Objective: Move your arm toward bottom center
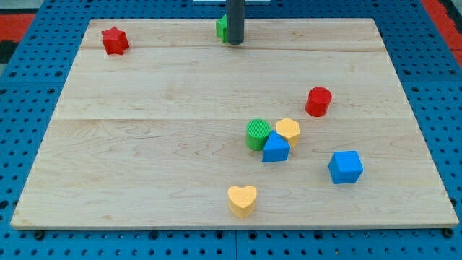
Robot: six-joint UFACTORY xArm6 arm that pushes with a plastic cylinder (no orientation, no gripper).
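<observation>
My tip is at the view's top centre of the wooden board, right beside a green block that the rod partly hides. A red star lies at the top left. A red cylinder sits at the right. A green cylinder, a yellow hexagon and a blue block cluster together right of centre. A blue cube lies at the lower right. A yellow heart lies near the bottom centre, far below my tip.
The board rests on a blue perforated table. A red area shows at the top right corner.
</observation>
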